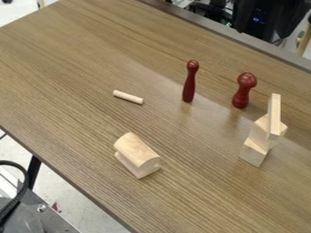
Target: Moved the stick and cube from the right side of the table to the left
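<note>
Because the stick [275,111] rests on a cube [260,130] stacked upon a block [253,154] at the table's [72,59] right, pinching mid-length and lifting gently seems best; whether the gripper is open or closed, I cannot tell.

Down at the near left, past the edge of the counter [72,132], a ribbed black cable [26,178] bowed in a loop, a grey metal surface [56,219] under it, whether either is part of the robot I can't tell, the arm's pose unreadable
</note>
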Robot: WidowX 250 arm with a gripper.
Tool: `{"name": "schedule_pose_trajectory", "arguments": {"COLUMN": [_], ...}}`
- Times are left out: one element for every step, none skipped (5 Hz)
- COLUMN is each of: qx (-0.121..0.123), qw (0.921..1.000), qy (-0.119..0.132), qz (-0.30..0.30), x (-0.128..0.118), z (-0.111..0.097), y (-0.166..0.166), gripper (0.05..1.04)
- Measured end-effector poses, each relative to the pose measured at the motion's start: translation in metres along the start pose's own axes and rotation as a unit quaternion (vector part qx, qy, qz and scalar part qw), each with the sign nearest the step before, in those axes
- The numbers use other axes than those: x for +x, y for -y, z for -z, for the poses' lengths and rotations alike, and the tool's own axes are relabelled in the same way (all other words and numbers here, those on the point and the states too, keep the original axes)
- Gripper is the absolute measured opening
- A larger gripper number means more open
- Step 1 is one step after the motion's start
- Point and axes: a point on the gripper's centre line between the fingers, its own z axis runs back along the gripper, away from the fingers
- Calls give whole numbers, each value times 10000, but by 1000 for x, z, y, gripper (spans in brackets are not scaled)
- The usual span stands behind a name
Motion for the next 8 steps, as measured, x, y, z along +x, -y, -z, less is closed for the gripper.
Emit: {"name": "schedule_pose_trajectory", "arguments": {"qx": [177, 310, 380, 112, -70, -43, -130, -162], "qw": [9997, 9980, 9956, 9931, 9904, 9887, 9869, 9867], "qy": [-160, -477, -568, -465, -450, -494, -409, -399], "qz": [11, 291, 644, 1072, 1308, 1414, 1553, 1565], "x": [-1, -11, -22, -41, -52, -61, -69, -71], "z": [16, 19, 24, 14, 14, 18, 17, 23], "y": [0, -2, -4, -2, -2, 1, 11, 16], "gripper": [997, 997, 997, 997, 997, 997, 997, 997]}}
